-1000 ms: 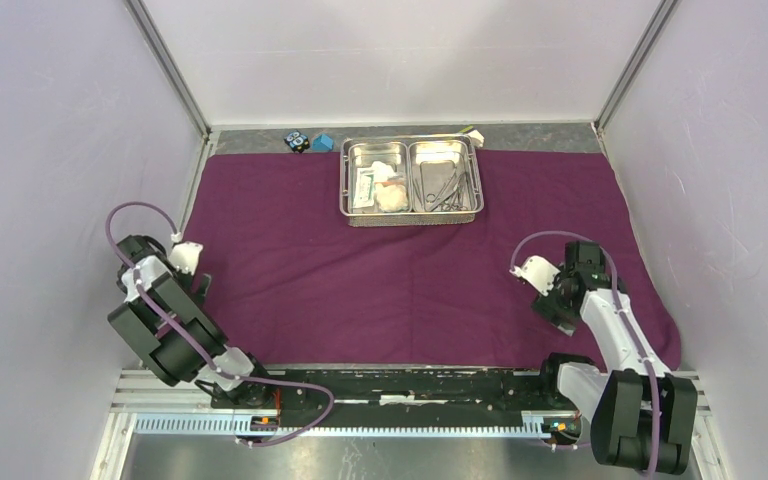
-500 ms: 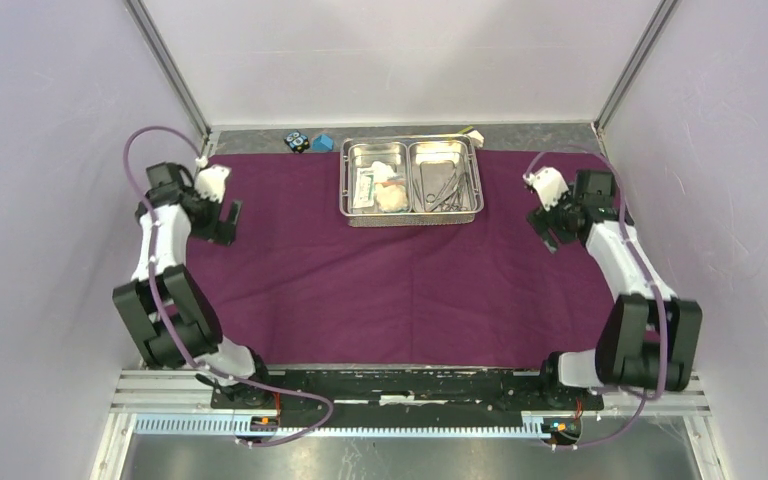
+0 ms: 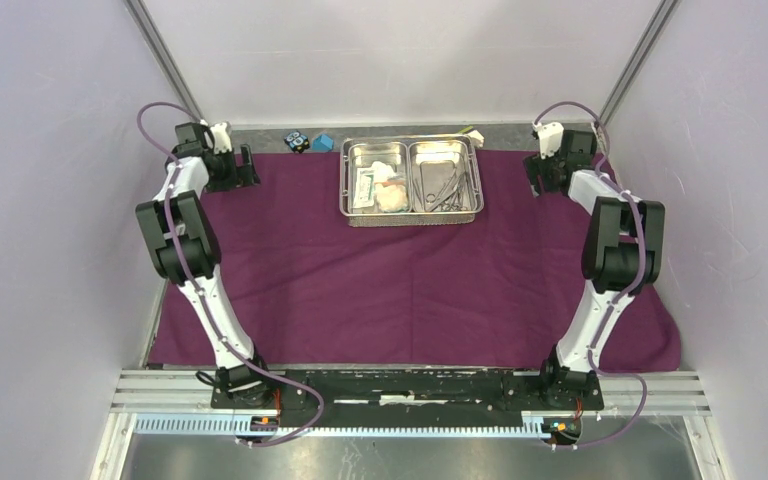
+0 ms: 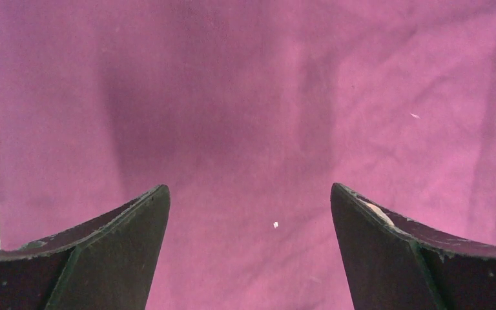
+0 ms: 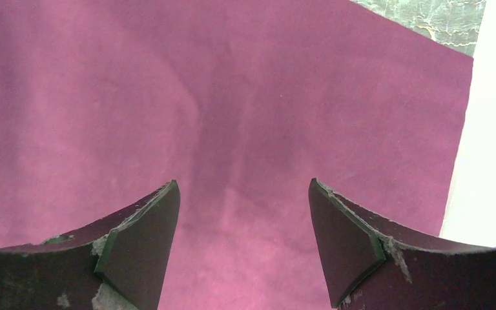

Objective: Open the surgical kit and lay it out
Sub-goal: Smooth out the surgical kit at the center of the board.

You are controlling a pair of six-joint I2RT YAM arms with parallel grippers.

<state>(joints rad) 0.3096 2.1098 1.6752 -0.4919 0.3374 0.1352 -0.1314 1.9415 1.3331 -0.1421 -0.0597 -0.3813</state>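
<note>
We see the left arm (image 3: 182, 232) and right arm (image 3: 618, 240) stretched to the far corners of the cloth wrap (image 3: 410, 295). The left tool (image 3: 239, 168) and right tool (image 3: 540, 172) both stand released.

Jaws apart, right end effector (image 5: 242, 240) over purple cloth wrap (image 5: 232, 97), grey tabletop (image 5: 429, 18) beyond its corner.

This was a robotics lab test cell: plain pale panels (image 3: 50, 150) closed the left, right and far sides, and a metal rail (image 3: 150, 385) at the near edge carried the cabled left arm (image 3: 178, 235) and right arm (image 3: 620, 235).
</note>
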